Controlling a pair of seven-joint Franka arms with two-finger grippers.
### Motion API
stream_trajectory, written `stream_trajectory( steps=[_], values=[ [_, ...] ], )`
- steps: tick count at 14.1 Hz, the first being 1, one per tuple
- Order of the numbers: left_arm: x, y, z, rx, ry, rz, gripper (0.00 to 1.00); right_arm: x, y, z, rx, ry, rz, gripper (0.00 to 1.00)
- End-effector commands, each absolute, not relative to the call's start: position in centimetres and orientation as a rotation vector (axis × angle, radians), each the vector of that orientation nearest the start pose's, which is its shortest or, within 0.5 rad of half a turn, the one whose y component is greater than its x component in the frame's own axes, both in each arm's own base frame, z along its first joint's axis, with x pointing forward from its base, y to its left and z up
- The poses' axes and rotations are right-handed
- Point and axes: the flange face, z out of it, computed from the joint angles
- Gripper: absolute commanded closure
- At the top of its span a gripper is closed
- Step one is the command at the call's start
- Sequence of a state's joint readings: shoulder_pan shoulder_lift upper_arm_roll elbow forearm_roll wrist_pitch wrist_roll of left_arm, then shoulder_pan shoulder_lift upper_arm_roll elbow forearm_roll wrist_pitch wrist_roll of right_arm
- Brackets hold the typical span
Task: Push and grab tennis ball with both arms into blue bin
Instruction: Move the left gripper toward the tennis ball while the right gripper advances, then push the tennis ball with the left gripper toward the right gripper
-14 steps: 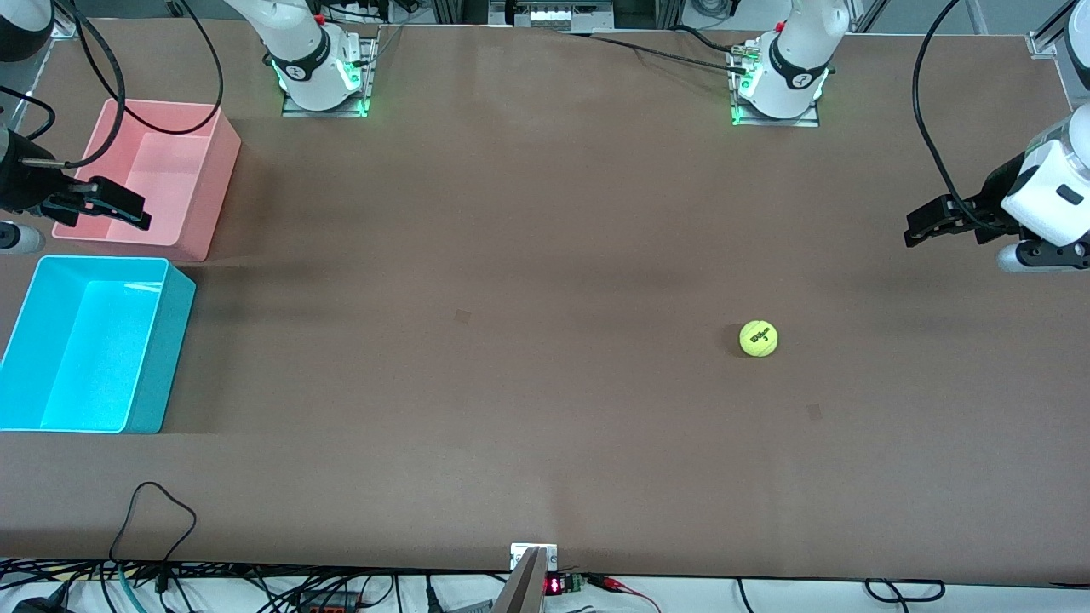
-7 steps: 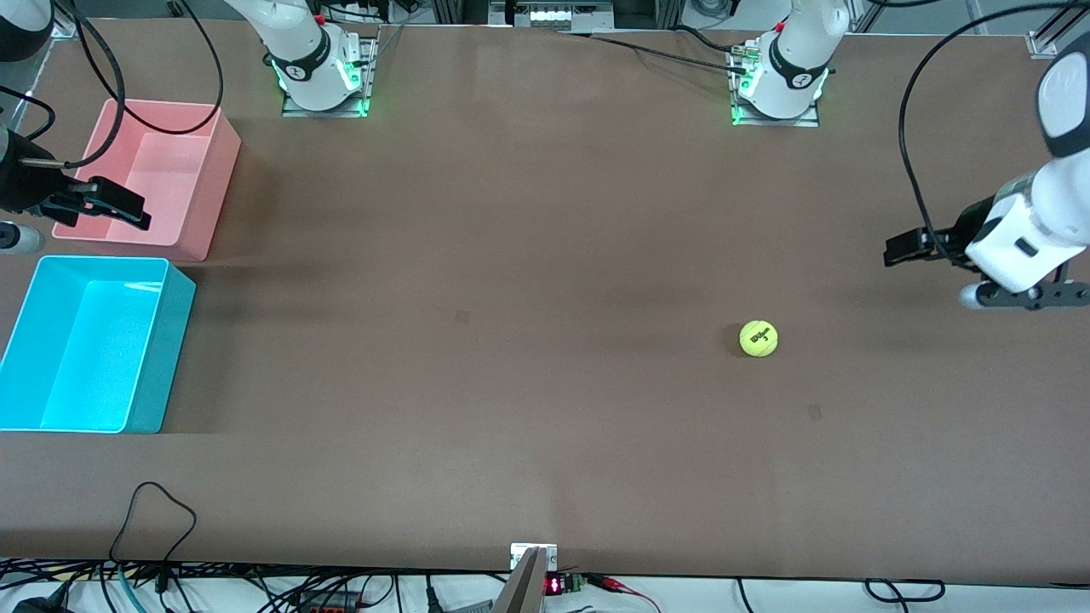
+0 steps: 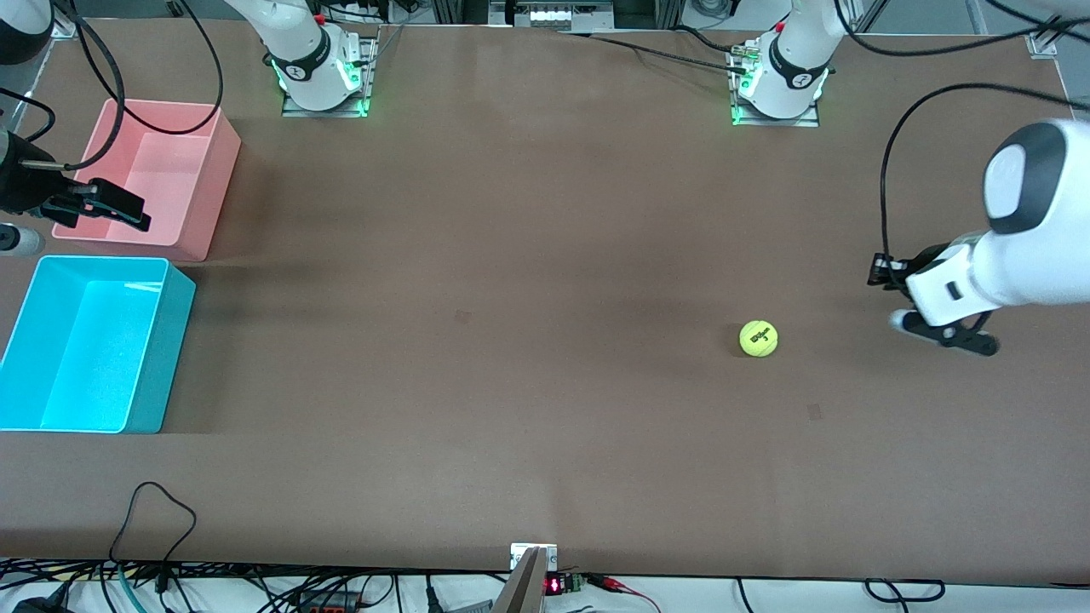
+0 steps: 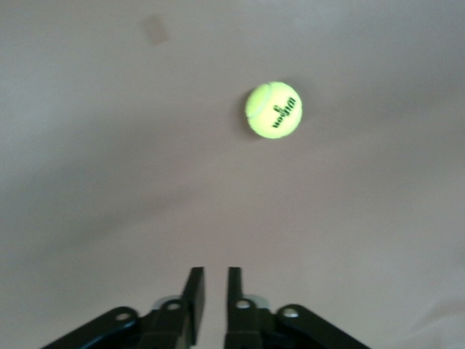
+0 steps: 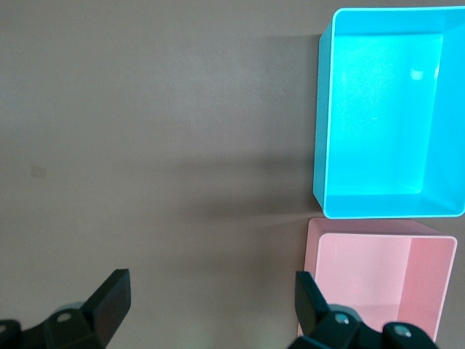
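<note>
A brown worktop (image 3: 545, 426) fills the frame. At lower left stands the bright cyan-blue rectangular plastic bin (image 3: 157, 358). Right of centre lies the fuzzy yellow-green tennis ball (image 3: 758, 338), its black logo too small to read. The left end effector (image 4: 214, 287), fingers nearly shut on nothing, hangs at mid right, largely hidden by its wrist. The pink plastic bin (image 3: 223, 170) sits upper left under the wide-open right end effector (image 3: 106, 204).

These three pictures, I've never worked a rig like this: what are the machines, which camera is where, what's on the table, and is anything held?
Two white robot arms stand at a brown table. One picture looks down from across the table; the other two come from cameras on each arm's wrist. The left tool, fingers nearly together and holding nothing, is over the table near the tennis ball. The right tool waits open over the pink bin. The blue bin sits beside the pink one, nearer the front camera.
</note>
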State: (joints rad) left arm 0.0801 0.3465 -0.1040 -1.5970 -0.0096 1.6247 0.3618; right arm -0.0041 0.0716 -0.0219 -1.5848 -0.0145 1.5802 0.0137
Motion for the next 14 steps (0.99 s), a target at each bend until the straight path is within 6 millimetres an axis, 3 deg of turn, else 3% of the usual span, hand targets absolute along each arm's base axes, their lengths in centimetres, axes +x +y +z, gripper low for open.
stream_trajectory(
  steps=[1,4,7,9,14],
  values=[
    [62.6,-2.1,37.3,-3.074,0.903,0.548,1.00,58.2,-0.9,55.5,-3.155,0.010,0.189,0.00],
    [61.5,-2.3,32.9,-2.904,1.343,0.481,1.00,58.1,-0.2,54.1,-3.141,-0.001,0.285,0.00],
    [61.6,-1.5,29.9,-2.717,1.687,0.364,1.00,58.2,0.1,51.8,-3.142,-0.012,0.351,0.00],
    [61.8,0.0,27.7,-2.649,1.789,0.312,1.00,58.3,-0.1,48.0,-3.142,-0.005,0.356,0.00],
    [62.9,4.8,24.2,-2.457,1.947,0.246,1.00,57.0,1.4,41.4,-3.150,-0.036,0.395,0.00]
  ],
)
